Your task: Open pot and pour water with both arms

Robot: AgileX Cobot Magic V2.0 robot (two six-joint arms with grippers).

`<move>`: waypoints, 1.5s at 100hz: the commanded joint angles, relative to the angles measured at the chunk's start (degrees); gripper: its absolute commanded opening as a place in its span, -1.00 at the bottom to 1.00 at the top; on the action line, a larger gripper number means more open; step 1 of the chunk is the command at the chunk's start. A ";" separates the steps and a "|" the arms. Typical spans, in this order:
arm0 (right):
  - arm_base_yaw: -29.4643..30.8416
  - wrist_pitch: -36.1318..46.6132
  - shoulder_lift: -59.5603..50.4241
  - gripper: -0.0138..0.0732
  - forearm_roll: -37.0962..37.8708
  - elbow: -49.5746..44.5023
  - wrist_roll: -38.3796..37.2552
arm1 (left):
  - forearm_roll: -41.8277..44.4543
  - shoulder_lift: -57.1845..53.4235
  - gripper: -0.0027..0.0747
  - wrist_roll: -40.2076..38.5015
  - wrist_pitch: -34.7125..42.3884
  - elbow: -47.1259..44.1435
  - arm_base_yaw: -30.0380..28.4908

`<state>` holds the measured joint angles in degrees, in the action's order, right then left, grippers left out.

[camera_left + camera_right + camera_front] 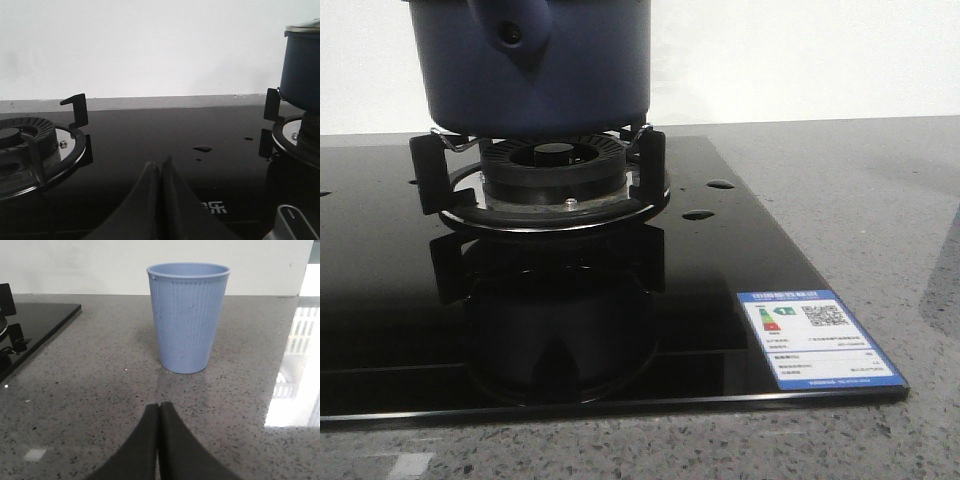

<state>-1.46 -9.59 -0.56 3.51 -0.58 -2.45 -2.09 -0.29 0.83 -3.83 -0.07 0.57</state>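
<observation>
Navy-blue pot (530,65) is sitting at the upper left of the front view, resting on the black prongs of a gas burner (553,165), its pointed handle mount with the dark round hole facing the camera and its top running out of frame. Below it, the glossy black stove top (720,290) is mirroring the burner and is carrying a few small water drops (720,184) at centre right, while a blue-bordered label (818,338) is lying near its lower right corner; grey speckled countertop (880,200) is filling the right side. In the left wrist view, a second burner (30,145) is showing at the left edge, the left gripper (160,172) is sitting at bottom centre with its dark fingers pressed together and gripping nothing, and the pot (301,67) is appearing at the far right, its metallic rim just catching the light. In the right wrist view, the stove edge is sitting at the left, the right gripper (160,412) is hovering low at bottom centre with its fingers likewise closed together and empty, and a pale blue ribbed cup (188,315) is standing upright on the counter at centre, apart from the fingertips.
</observation>
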 commanded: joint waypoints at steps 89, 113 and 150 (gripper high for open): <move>0.20 4.21 -1.13 -0.80 0.19 -1.45 0.28 | -0.52 -1.51 -0.98 -0.53 4.34 -0.54 -0.08; 0.20 4.44 -1.13 -0.80 0.19 -1.45 0.28 | -0.52 -1.51 -0.98 -0.53 4.34 -0.54 -0.08; 0.09 9.95 -1.13 -0.80 -5.50 -1.45 0.28 | -5.83 -1.51 -0.98 -0.83 4.82 -0.54 -0.08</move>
<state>-1.46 -7.03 -0.56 -0.75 -0.58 -2.45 -4.74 -0.29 0.71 -3.83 -0.07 0.57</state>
